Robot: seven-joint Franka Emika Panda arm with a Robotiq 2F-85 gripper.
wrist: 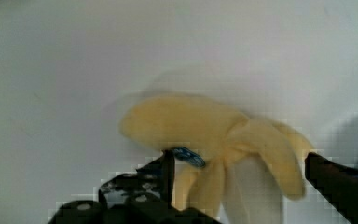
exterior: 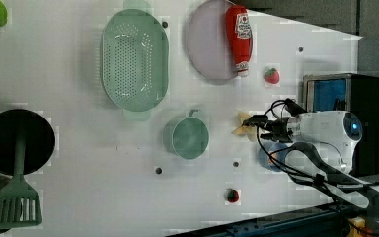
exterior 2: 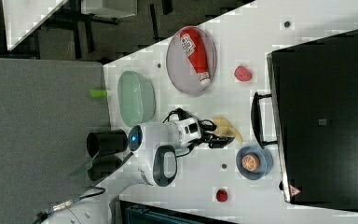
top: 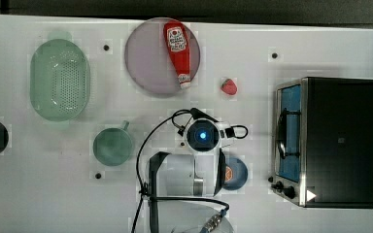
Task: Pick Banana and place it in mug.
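Note:
The banana [wrist: 205,126] is a pale yellow lobed bunch lying on the white table, and a small blue sticker shows on it. My gripper [wrist: 238,158] is open and low over it, one dark finger on each side of the lobes. In the left view the banana [exterior: 244,126] lies just at the gripper [exterior: 257,126] tip, to the right of the teal-green mug [exterior: 187,137]. The right view shows the banana [exterior 2: 226,127] beside the gripper [exterior 2: 216,138]. In the top view the mug [top: 112,145] stands upright left of the arm, whose wrist covers the banana.
A pale-green colander [top: 59,80] lies at the top view's left. A ketchup bottle [top: 177,53] rests on a grey plate [top: 145,58]. A strawberry [top: 229,87], a blue bowl [top: 240,174] with an orange slice and a toaster oven [top: 330,141] lie at the top view's right.

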